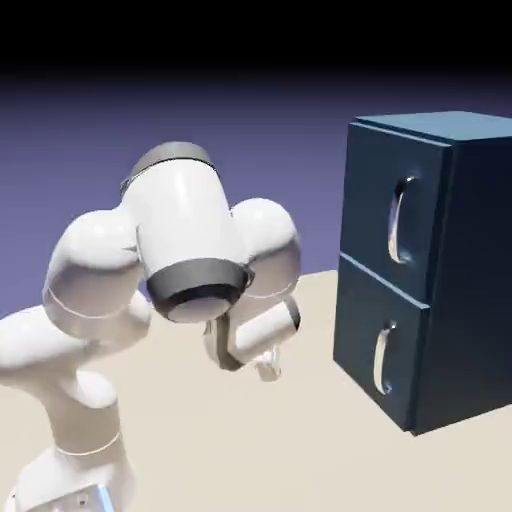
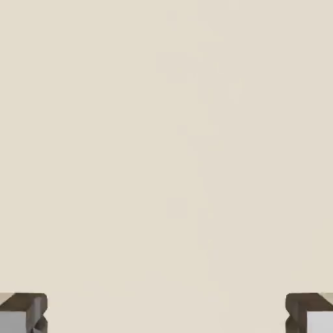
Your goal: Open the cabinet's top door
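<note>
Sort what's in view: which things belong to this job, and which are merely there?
Part of the job:
- cabinet
- top door
- top door's handle
- pincer, open

Merely there:
- lower door
- lower door's handle
- tabletop

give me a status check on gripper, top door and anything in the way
gripper open, nothing between the fingertips; top door shut, handle untouched; nothing seen between gripper and door
</note>
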{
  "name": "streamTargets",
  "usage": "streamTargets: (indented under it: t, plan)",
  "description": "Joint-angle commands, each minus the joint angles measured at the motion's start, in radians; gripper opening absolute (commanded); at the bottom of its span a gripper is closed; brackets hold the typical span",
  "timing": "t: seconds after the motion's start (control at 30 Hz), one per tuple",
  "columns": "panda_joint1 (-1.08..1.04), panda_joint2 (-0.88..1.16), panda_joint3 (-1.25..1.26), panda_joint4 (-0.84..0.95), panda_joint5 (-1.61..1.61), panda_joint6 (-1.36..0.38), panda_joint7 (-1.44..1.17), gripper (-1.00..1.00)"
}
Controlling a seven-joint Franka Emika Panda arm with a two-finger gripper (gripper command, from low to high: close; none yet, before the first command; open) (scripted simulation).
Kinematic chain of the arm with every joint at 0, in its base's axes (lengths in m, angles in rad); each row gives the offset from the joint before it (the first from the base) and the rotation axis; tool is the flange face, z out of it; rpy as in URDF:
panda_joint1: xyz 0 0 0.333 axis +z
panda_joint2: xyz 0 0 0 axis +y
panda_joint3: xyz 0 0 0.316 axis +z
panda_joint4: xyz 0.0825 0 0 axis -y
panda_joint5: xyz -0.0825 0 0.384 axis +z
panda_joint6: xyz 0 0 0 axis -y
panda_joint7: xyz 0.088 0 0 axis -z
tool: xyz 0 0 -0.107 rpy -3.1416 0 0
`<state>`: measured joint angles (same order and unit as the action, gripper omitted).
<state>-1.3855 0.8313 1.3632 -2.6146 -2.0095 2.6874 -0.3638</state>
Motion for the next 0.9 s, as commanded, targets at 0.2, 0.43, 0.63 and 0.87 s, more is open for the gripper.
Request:
streamTargets:
  t: [0.2, 0.43, 0.63, 0.87]
  plan:
    - [-0.212, 0.212, 0.207, 0.030, -0.304, -0.053, -0.167, 0.00]
    - [-0.423, 0.425, 0.413, 0.059, -0.609, -0.106, -0.335, 0.00]
    - [-0.494, 0.527, 0.505, 0.107, -0.770, -0.135, -0.419, 0.00]
    - [-0.389, 0.507, 0.475, 0.186, -0.789, -0.187, -0.410, -1.00]
